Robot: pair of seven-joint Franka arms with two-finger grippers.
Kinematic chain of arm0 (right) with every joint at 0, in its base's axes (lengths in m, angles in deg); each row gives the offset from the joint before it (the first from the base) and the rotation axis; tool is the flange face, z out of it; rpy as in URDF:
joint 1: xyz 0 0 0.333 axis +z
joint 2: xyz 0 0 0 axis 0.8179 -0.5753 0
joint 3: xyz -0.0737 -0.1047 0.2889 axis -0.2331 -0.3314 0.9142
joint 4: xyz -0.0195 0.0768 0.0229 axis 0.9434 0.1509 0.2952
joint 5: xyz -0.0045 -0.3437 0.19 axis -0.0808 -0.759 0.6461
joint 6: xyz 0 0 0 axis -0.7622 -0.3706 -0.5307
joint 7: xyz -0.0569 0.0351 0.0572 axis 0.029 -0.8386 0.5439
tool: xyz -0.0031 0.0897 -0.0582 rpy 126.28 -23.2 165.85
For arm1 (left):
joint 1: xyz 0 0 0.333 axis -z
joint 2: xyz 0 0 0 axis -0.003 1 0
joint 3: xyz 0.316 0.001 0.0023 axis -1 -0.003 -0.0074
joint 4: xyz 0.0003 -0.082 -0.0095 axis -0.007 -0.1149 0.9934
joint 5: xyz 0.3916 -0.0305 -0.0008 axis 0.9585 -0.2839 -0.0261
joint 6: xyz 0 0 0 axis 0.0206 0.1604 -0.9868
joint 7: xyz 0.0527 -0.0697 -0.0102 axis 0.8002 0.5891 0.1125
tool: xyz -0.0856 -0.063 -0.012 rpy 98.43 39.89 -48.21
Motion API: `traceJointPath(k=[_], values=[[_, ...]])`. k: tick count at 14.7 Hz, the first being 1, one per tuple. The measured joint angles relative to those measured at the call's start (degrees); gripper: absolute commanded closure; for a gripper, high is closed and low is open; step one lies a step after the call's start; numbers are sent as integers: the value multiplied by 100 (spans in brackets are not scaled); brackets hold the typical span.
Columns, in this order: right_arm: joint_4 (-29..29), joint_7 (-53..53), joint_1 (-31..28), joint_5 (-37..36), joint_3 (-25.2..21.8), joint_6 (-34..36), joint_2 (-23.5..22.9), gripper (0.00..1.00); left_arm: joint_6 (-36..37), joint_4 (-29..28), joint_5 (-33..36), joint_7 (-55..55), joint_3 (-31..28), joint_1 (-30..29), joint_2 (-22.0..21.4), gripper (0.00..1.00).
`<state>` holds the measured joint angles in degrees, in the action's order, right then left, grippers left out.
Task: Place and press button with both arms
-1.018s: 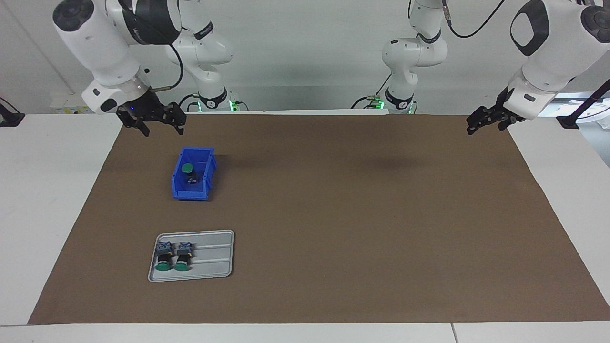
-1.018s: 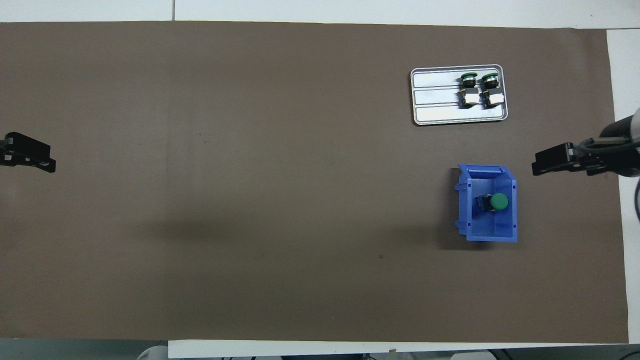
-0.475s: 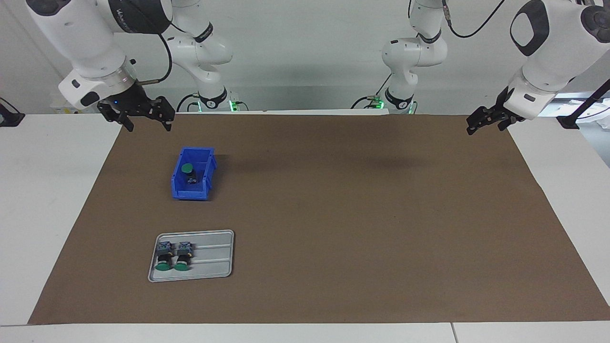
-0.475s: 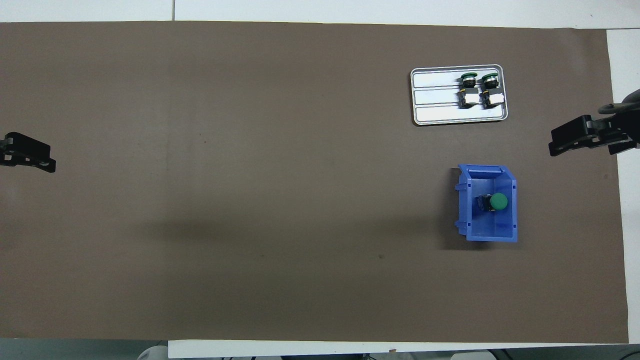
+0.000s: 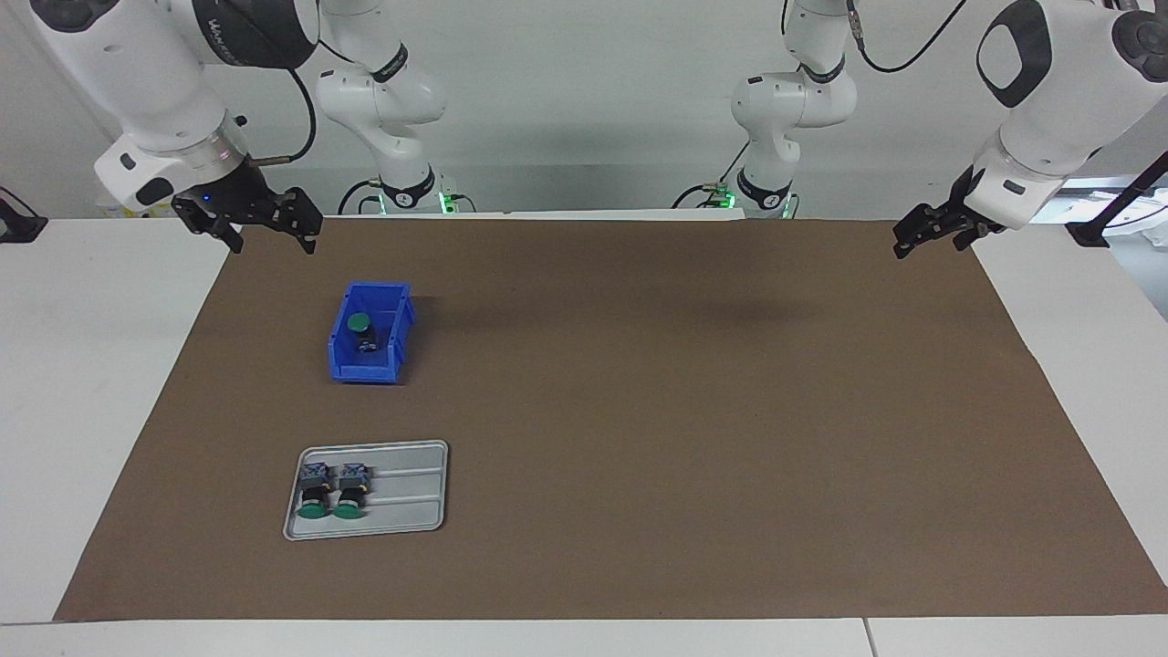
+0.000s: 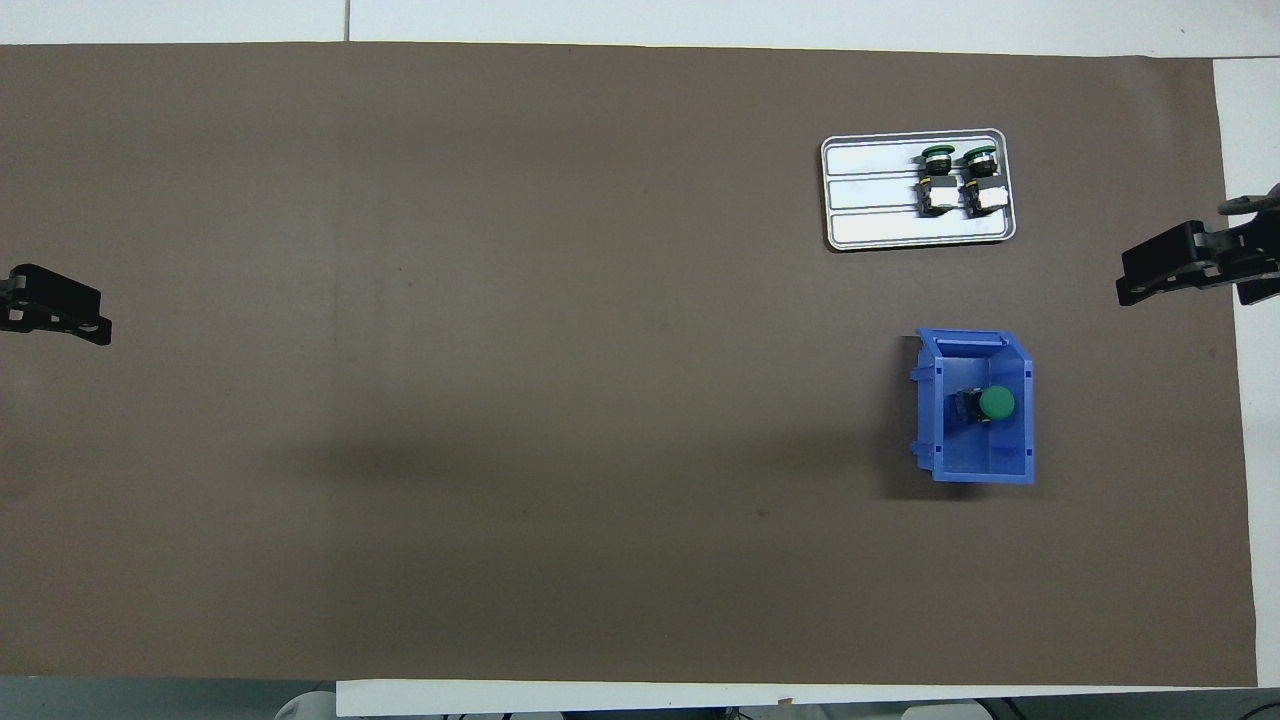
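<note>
Button [image 5: 358, 322] in blue bin [image 5: 394, 339] bears no readable writing

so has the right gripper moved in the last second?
Yes. The right gripper has pulled away from the blue plastic bin, up and toward the table's edge.

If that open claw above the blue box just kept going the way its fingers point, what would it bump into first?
Probably just the brown mat. The right gripper points down at the mat's edge, beside the blue bin rather than over it, though depth is hard to judge here.
</note>
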<state>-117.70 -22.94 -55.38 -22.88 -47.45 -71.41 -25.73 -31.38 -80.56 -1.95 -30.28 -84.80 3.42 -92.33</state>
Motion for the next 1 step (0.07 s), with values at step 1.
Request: traceJointPath(k=[1], values=[[-7, 0, 0, -18, 0, 0, 8, 0, 0, 0, 0, 0, 0, 0, 0, 0]])
